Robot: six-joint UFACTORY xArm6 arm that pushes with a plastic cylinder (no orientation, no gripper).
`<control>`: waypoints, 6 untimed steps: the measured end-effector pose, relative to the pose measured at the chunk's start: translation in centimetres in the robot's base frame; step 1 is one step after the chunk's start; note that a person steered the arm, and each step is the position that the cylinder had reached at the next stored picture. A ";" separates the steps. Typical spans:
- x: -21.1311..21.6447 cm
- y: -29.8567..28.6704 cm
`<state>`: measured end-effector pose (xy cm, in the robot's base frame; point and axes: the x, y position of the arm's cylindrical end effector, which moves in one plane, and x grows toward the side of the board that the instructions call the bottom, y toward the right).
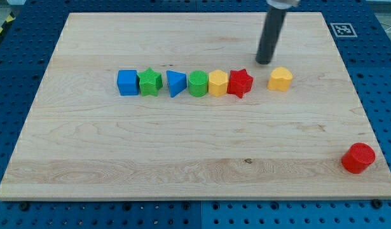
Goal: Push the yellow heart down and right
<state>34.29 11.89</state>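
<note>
Yellow heart (280, 79) lies just below and right of my tip (265, 62), apart from it; red star (240, 83) sits below-left. No jaws here, only a bare rod. Likely light, rigid, free-sliding; best contact: its upper-left edge.

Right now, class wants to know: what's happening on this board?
A robot arm's dark rod is working over a wooden board. My tip sits just up and left of the yellow heart, apparently not touching it, placed to push it down and right. Left of the heart runs a row: blue cube, green star, blue triangle, green cylinder, yellow hexagon, red star. A red cylinder stands alone at the bottom right.
</note>
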 end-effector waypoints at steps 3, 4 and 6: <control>3.3 2.0; 5.4 2.8; 11.2 6.1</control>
<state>45.50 17.95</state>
